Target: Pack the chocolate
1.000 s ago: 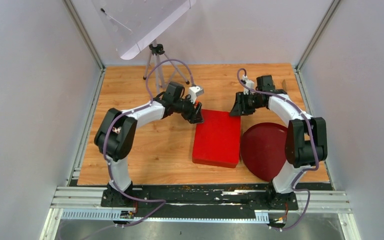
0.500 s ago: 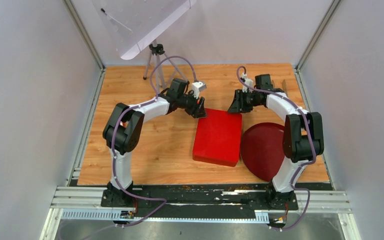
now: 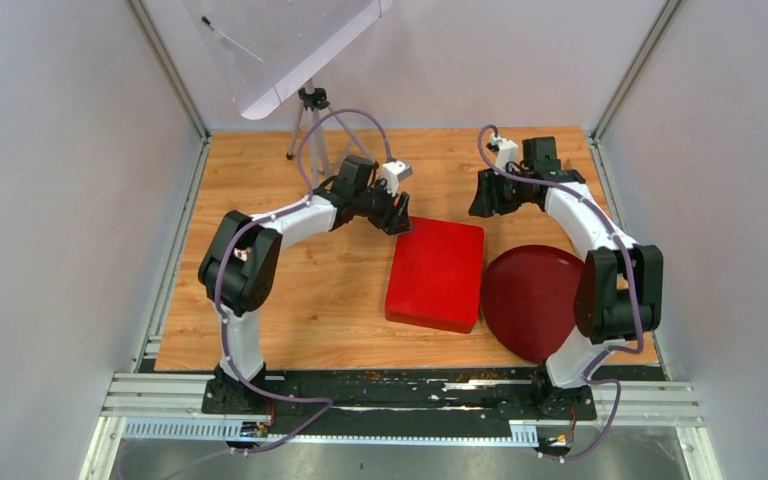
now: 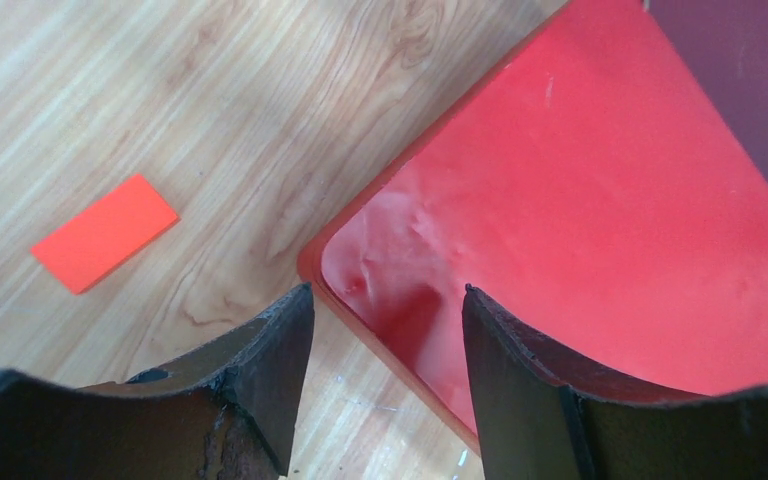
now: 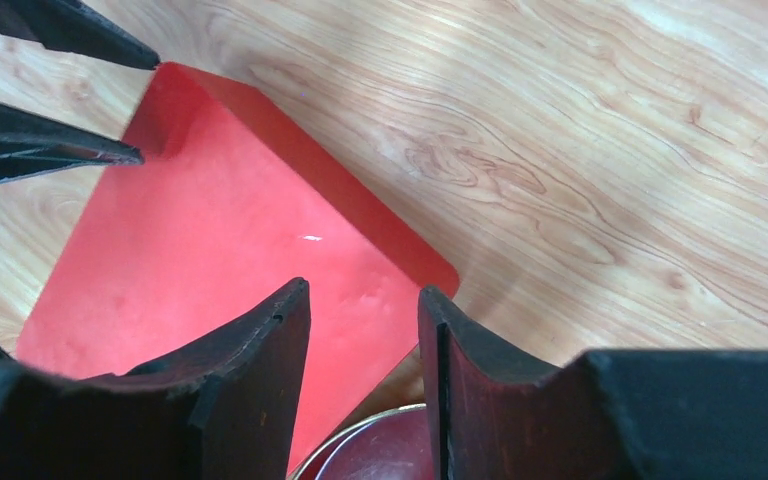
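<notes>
My left jaws, released, sit astride the box [image 3: 435,275] at its far-left corner; my right jaws, also released, hover over its far-right corner.

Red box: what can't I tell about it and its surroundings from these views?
- Contents of the flat red rectangular box: closed top hides them, every view; no chocolate visible.
- The dark red round dish: right arm covers its right edge, top view; bottom edge cuts it, right wrist view.
</notes>
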You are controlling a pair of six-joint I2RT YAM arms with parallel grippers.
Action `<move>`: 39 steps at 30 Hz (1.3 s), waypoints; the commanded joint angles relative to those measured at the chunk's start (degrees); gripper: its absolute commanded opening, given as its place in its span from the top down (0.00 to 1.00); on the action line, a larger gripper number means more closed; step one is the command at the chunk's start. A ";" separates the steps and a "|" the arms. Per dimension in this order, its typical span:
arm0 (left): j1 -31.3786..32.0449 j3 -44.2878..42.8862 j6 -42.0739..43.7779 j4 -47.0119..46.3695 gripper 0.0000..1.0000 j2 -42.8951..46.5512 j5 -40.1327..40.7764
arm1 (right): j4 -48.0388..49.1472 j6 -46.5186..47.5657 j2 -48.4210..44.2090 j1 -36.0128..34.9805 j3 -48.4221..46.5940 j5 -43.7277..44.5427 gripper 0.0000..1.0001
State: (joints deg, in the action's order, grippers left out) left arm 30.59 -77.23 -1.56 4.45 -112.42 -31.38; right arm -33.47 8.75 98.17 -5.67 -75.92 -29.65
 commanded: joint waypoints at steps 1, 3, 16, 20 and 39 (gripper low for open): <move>0.25 1.65 -2.55 -7.50 0.37 8.22 -1.58 | -0.60 2.26 -6.56 0.04 2.78 -4.58 0.58; 0.34 1.43 -4.82 -8.52 0.38 8.35 -2.70 | -0.67 1.96 -7.50 0.03 4.98 -5.20 0.63; 1.44 2.90 -7.04 0.27 0.44 -4.80 5.58 | 1.93 -0.38 0.99 -0.17 12.98 -2.06 0.71; 1.56 2.95 -5.90 1.08 0.43 -3.85 8.02 | 2.29 -0.84 1.16 -0.39 12.39 -1.55 0.71; 3.47 23.87 25.10 13.25 0.58 30.57 -7.94 | 2.59 1.47 -5.60 -0.35 10.40 -4.10 0.69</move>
State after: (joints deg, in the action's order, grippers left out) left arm 32.29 -60.05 8.88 6.96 -83.81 -33.61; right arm -32.27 9.43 94.67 -5.93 -66.85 -33.89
